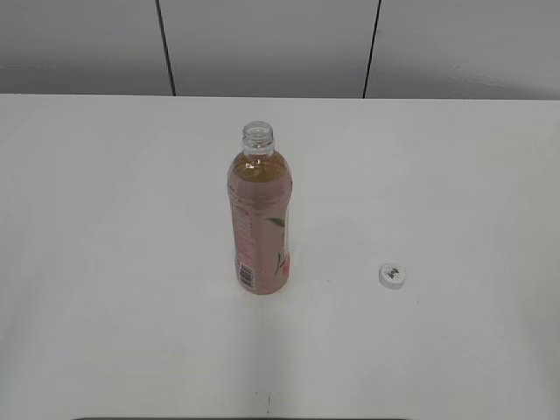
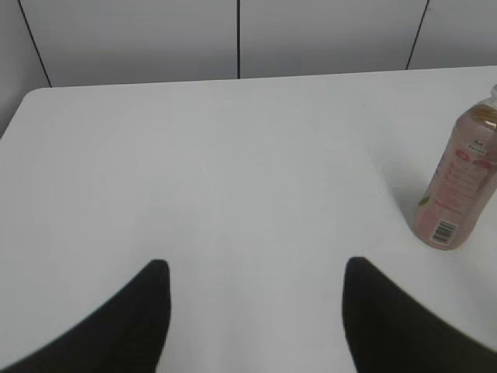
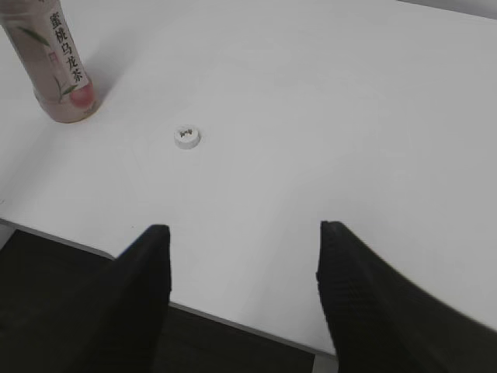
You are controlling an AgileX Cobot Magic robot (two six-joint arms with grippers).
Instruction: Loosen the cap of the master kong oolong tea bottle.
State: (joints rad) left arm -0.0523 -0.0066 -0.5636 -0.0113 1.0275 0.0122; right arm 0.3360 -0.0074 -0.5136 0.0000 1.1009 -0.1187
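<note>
The oolong tea bottle (image 1: 259,219) stands upright on the white table, its neck bare and open. It shows at the right edge of the left wrist view (image 2: 460,183) and at the top left of the right wrist view (image 3: 54,66). The white cap (image 1: 393,275) lies flat on the table to the bottle's right, dark mark up, also in the right wrist view (image 3: 187,137). My left gripper (image 2: 256,268) is open and empty, well left of the bottle. My right gripper (image 3: 242,233) is open and empty over the table's front edge, apart from the cap. Neither gripper shows in the exterior view.
The white table (image 1: 114,262) ends at a grey panelled wall (image 1: 271,44) behind. Its front edge (image 3: 233,315) runs under my right gripper, with dark floor below.
</note>
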